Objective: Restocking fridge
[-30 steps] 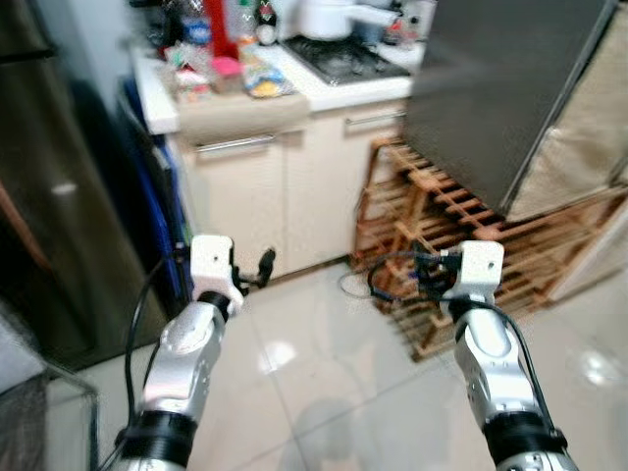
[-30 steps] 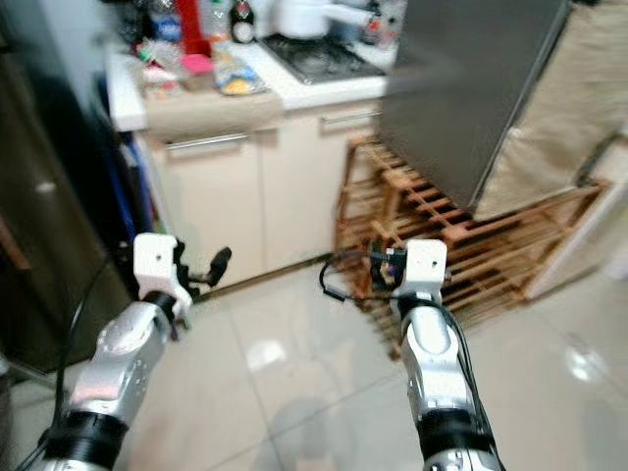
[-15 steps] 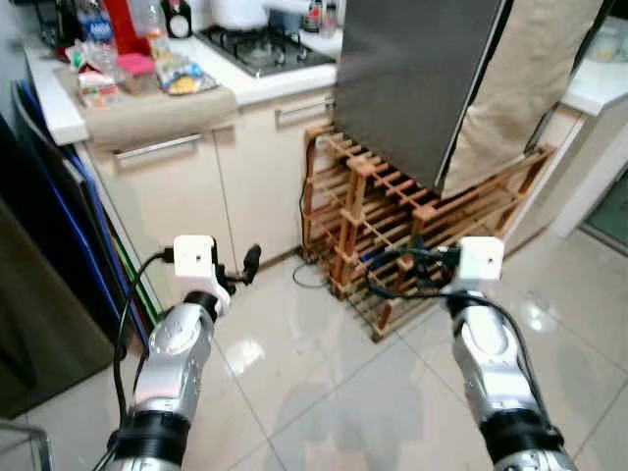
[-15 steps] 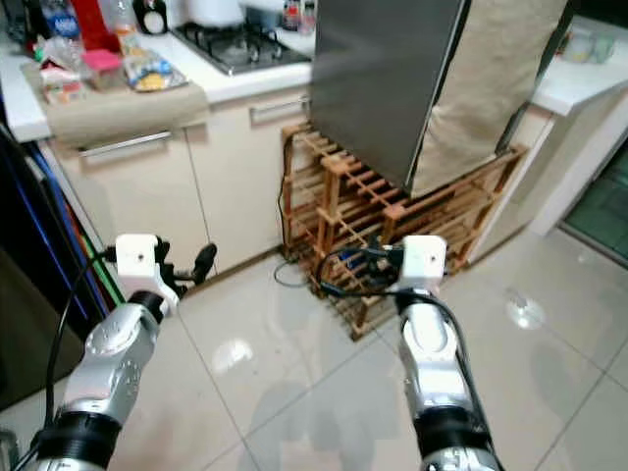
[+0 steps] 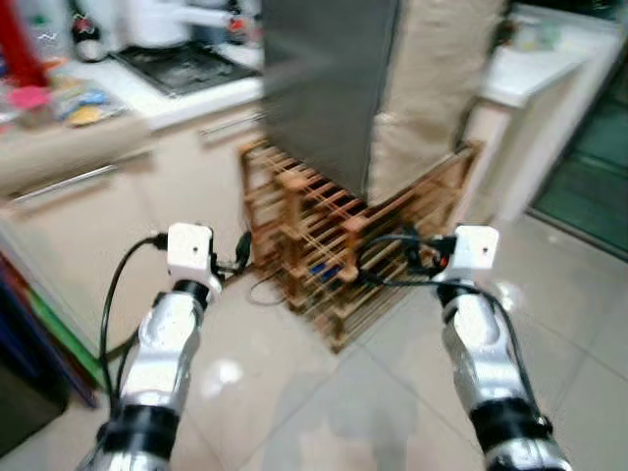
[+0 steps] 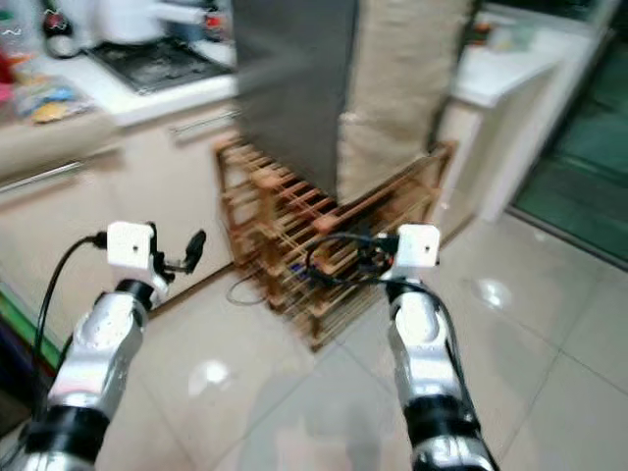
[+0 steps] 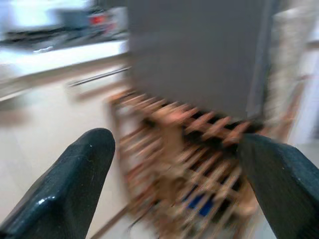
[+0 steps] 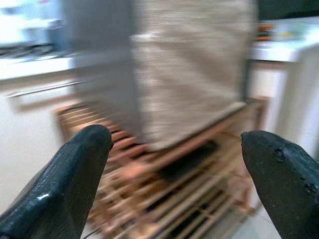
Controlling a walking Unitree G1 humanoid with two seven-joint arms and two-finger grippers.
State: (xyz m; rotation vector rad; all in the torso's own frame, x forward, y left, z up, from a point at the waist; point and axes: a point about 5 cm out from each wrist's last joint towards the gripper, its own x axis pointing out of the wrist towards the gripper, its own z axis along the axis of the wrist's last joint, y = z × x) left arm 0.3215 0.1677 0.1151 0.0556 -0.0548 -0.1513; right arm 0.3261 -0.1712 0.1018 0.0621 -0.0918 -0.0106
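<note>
- We've swung right: the tall dark fridge beside the counter a second ago has slid out of frame, so the view has turned; the furniture itself has not moved.
- Dead ahead sits a wooden rack on the tiled floor, with a grey appliance resting on top, half draped in a beige cloth cover.
- The counter with the gas hob has drifted to our left, a red bottle at its far edge; a white counter has come in on our right.
- Everything is smeared with motion blur, so we judge we are mid-turn, not yet settled.
- Our left gripper hangs out in front, fingers spread wide and nothing between them.
- Our right gripper matches it, fingers well apart, empty, aimed at the rack and cloth.
- Nothing to stock is in either gripper, and we cannot pick out any groceries for sure; the clutter on the hob counter is too blurred to name.
- Our read: we are turning away from the dark fridge to fetch supplies, so the restocking proper has yet to begin.
- Next job is to stop, let the view sharpen, and find the goods.
</note>
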